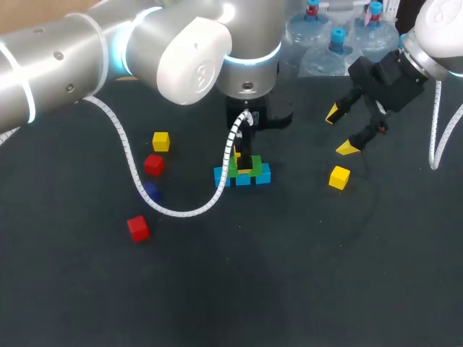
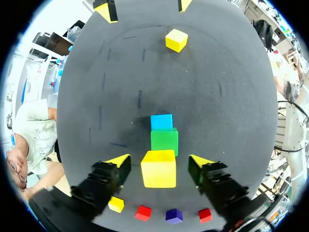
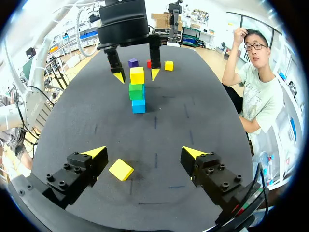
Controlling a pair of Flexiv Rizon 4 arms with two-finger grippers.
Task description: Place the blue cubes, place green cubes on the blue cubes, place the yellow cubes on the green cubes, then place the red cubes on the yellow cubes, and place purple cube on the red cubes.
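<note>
Your left tool (image 2: pixel 159 162) hangs open around the top yellow cube (image 2: pixel 158 169), which sits on the green cube (image 2: pixel 164 141) and blue cube (image 2: pixel 161 122) mid-table. Your right tool (image 3: pixel 144 152) gapes wide over the loose yellow cube (image 3: pixel 120 169), toward the table's right edge.

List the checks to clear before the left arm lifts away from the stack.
1. Top yellow cube seated on green cube: ok.
2. Left gripper free of that cube: ok, gaps show on both sides.
3. Green cube on blue cube: ok.
4. Right gripper open over the spare yellow cube: ok.
5. Red cubes free for the next layer: ok, both lie apart.
6. Left arm's cable clear of the purple cube: cannot tell; it passes right beside it.
</note>
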